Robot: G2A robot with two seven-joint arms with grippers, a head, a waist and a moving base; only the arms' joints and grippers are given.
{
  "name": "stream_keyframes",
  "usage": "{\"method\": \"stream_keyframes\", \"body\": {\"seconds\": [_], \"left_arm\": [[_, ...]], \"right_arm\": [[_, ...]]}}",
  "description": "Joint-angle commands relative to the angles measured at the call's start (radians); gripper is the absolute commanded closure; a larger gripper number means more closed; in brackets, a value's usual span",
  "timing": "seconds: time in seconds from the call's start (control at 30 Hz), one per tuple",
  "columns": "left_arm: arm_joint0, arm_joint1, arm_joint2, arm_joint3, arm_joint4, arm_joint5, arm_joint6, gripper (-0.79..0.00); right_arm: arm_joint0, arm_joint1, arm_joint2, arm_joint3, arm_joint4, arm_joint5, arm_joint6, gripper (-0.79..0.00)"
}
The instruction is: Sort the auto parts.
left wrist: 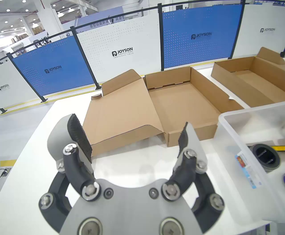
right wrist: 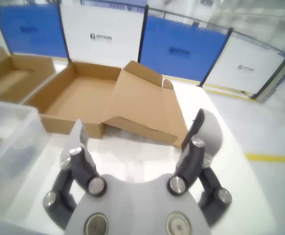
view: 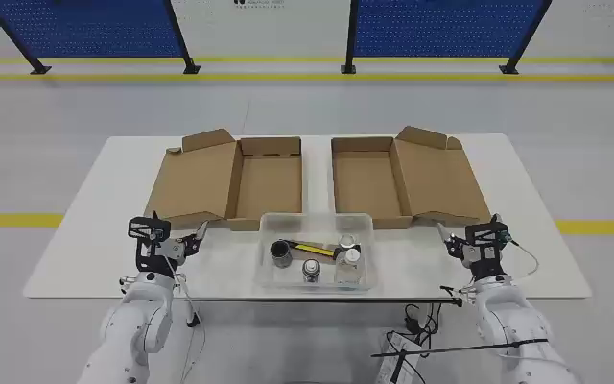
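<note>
The auto parts sit in the clear bin on the bench, lower centre of the top view. The black ring lies at the bin's left end, nearer the left jaws, which are spread wide and empty; the right jaws likewise.

A factory hall: blue and white perforated partitions fence the spot, yellow lines mark the grey floor, lamps hang high overhead.
</note>
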Motion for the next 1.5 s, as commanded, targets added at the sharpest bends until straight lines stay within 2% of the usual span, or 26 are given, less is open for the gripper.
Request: {"method": "stream_keyframes", "body": {"seconds": [0.0,0.4,0.6,0.77,0.97,1.3,1.47], "left_arm": [[0.000,0.000,0.000,0.000,0.000,0.000,0.000,-0.785],[-0.010,-0.001,0.000,-0.007,-0.006,-0.004,0.001,-0.785],[-0.052,-0.004,0.027,-0.061,-0.031,-0.067,-0.022,-0.785],[-0.091,-0.006,0.093,-0.131,-0.050,-0.169,-0.071,-0.785],[-0.136,-0.012,0.211,-0.188,-0.063,-0.274,-0.134,-0.785],[-0.156,-0.007,0.344,-0.217,-0.061,-0.525,-0.259,-0.785],[-0.161,-0.001,0.378,-0.212,-0.030,-0.616,-0.289,-0.785]], "right_arm": [[0.000,0.000,0.000,0.000,0.000,0.000,0.000,-0.784],[0.000,0.000,0.000,0.000,0.000,0.000,0.000,-0.785],[0.000,0.000,0.000,0.000,0.000,0.000,0.000,-0.785],[0.000,0.000,0.000,0.000,0.000,0.000,0.000,-0.785],[0.000,0.000,0.000,0.000,0.000,0.000,0.000,-0.785],[0.000,0.000,0.000,0.000,0.000,0.000,0.000,-0.785],[0.000,0.000,0.000,0.000,0.000,0.000,0.000,-0.785]]}}
